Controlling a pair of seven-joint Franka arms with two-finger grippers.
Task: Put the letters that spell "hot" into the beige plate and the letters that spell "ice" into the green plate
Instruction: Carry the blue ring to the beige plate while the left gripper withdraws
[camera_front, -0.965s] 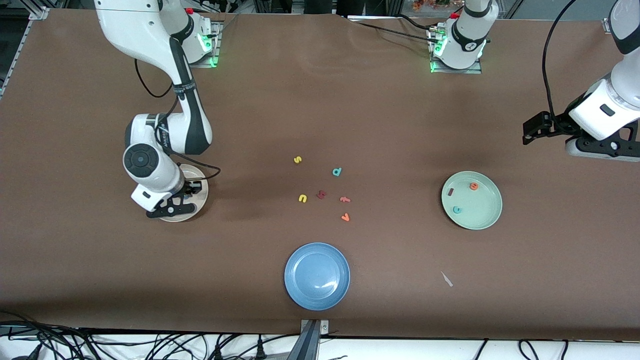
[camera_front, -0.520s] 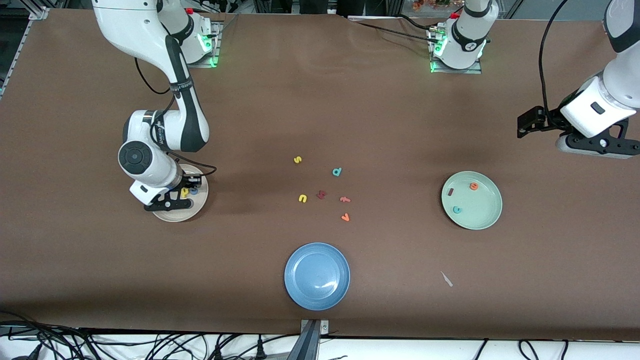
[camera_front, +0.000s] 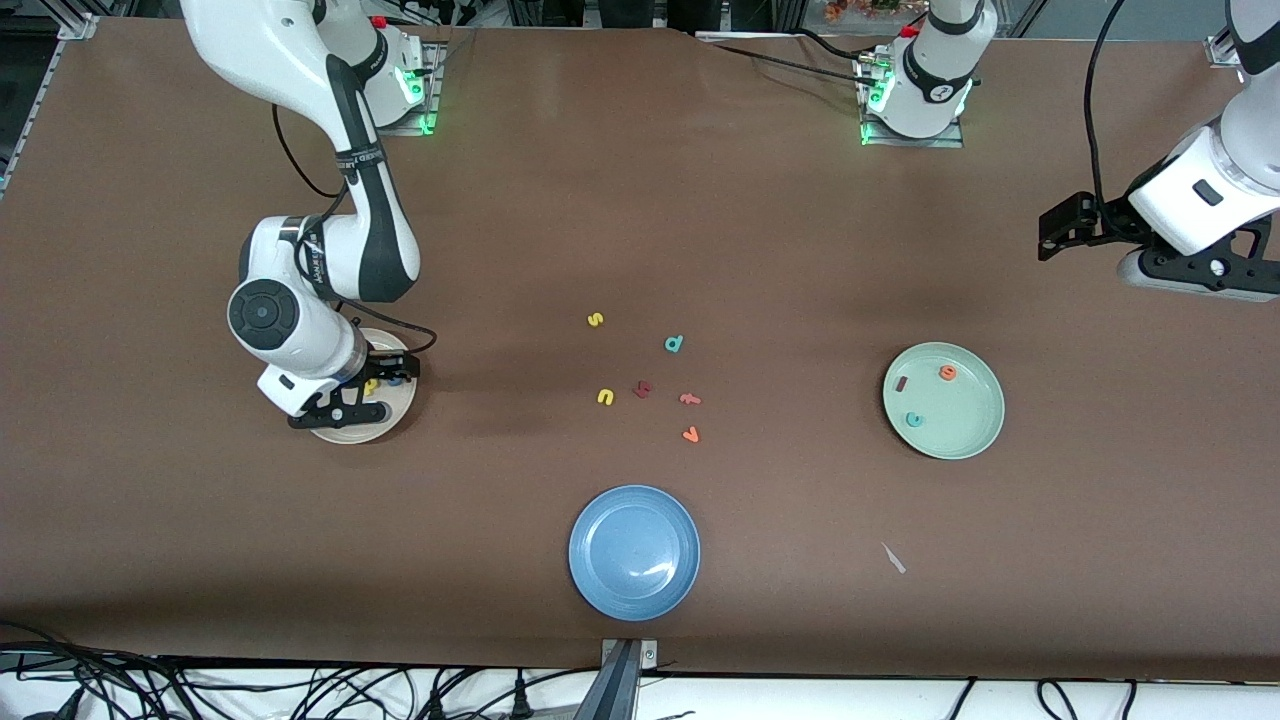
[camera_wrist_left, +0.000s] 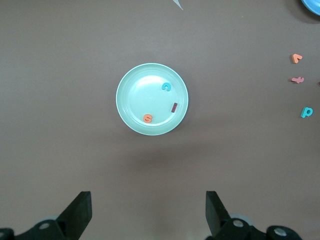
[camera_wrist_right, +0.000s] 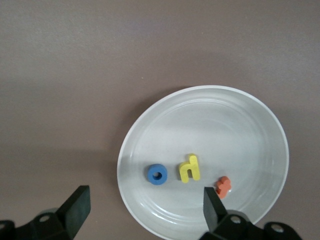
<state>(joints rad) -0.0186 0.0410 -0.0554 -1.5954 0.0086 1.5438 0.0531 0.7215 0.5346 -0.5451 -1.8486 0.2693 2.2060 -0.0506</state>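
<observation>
Lying flat in the round cream-beige plate (camera_wrist_right: 260, 125) are the blue ring "o" (camera_wrist_right: 157, 175), yellow "h" (camera_wrist_right: 190, 168) and orange "t" (camera_wrist_right: 223, 185), set in a row; the right gripper (camera_wrist_right: 142, 210), now raised over that plate, has its fingers spread apart; the left gripper (camera_wrist_left: 148, 215) waits open.

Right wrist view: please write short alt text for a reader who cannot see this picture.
A beige plate on a brown table holds three small foam letters in a row: a blue "o", a yellow "h" and an orange "t". The right gripper hangs open above the plate's rim, holding nothing.
</observation>
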